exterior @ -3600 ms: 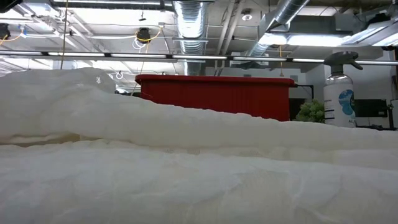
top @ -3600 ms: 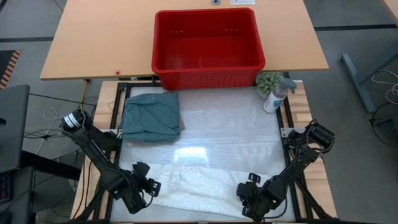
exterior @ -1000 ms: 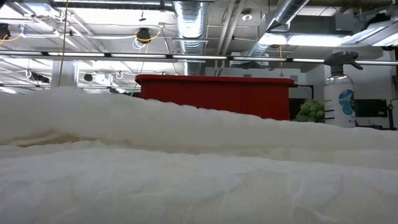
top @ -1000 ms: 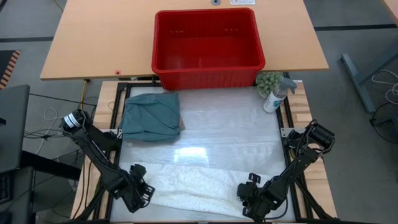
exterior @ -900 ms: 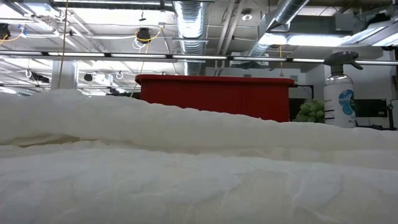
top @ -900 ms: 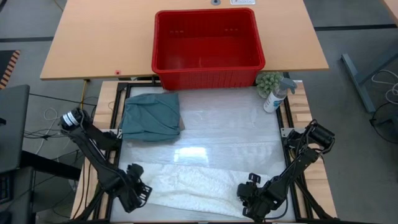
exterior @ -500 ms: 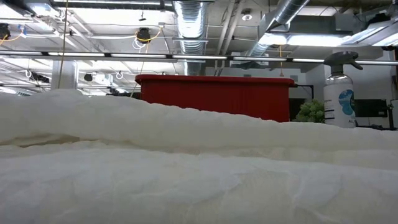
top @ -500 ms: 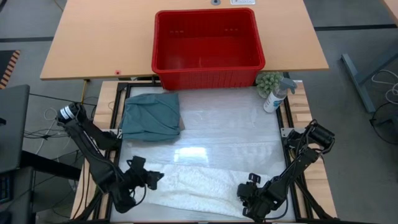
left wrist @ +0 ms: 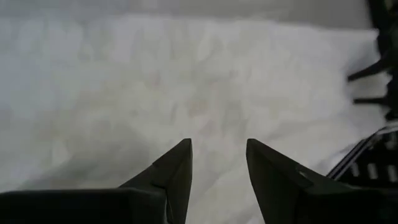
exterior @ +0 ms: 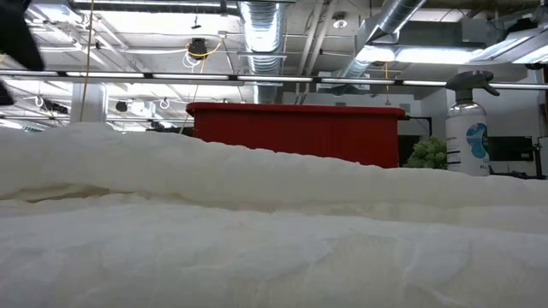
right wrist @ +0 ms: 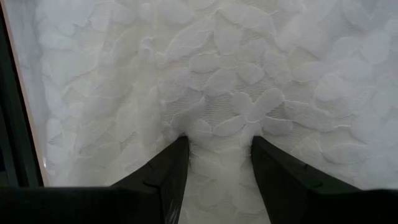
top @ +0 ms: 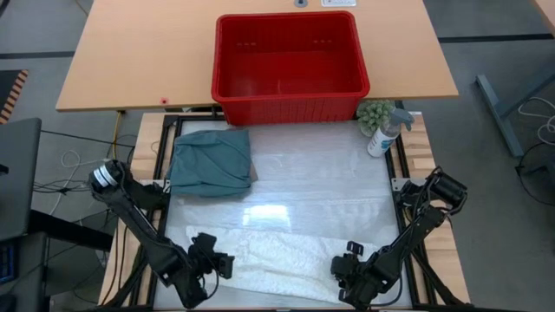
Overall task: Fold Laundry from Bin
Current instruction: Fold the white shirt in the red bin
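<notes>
A white textured garment [top: 290,264] lies spread along the table's near edge and fills the low view's foreground [exterior: 274,222]. My left gripper [top: 224,260] stands open over the garment's left end [left wrist: 155,93]; I see no touch there. My right gripper [top: 345,267] is at the garment's right part, open, its tips down on the cloth [right wrist: 217,143]. A folded teal-green garment [top: 211,160] rests flat at the table's far left. The red bin [top: 290,61] stands past the far edge with nothing showing inside. My right gripper comes at the white garment steeply from above. Both fingertips [right wrist: 181,144] are set down on its flat textured cloth [right wrist: 217,127], which puckers a little around them. The cloth lies between the parted fingers and stays on the table.
A spray bottle [top: 384,132] and a small green plant [top: 375,113] stand at the table's far right corner. The table's bare glossy middle [top: 321,186] lies between the two garments. Black frame rails [right wrist: 12,124] run along the table's sides.
My left gripper has swung from off the garment's left end toward the table's right, over that end, and its wrist has turned. It has stayed open. The white garment's left part has sunk lower, and my right gripper has kept still.
</notes>
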